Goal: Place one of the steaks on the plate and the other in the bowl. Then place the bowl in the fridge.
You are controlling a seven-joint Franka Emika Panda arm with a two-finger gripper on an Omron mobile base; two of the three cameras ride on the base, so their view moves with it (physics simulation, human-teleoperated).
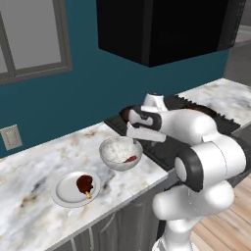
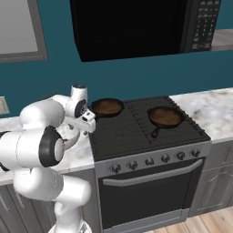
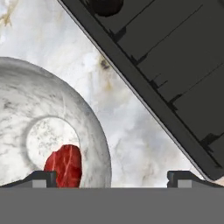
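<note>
- Right now my gripper point(image 3: 112, 177) hangs over the counter point(image 1: 29, 166) with its jaws spread wide and nothing between them.
- One fingertip point(image 3: 41, 177) sits above the bowl point(image 1: 120, 153), near its rim; the other is over bare marble, close to the stove point(image 2: 145, 129) edge.
- Looking down my hand, I see the red steak point(image 3: 64, 165) lying flat at the bottom of the bowl, against the mottled inside.
- From the left base camera the same steak shows as a red sliver low on the bowl's near inner wall.
- That bowl stands upright on the counter, just beside the stove's left edge.
- To the bowl's left, near but not touching, lies the plate point(image 1: 66, 192), closer to the counter's front edge.
- On the plate rests the brown steak point(image 1: 84, 184), its yellowish bone tip pointing toward the front rim.
- My arm reaches across from the base, with the hand held above the gap between bowl and stove.
- Two skillets sit on the burners: the back skillet point(image 2: 107, 107) at the rear left, the front skillet point(image 2: 164, 116) further right with its handle toward the knobs.
- Above the stove hangs a dark microwave point(image 2: 136, 27).
- An outlet point(image 1: 11, 137) is set in the teal wall behind the counter's left part.
</note>
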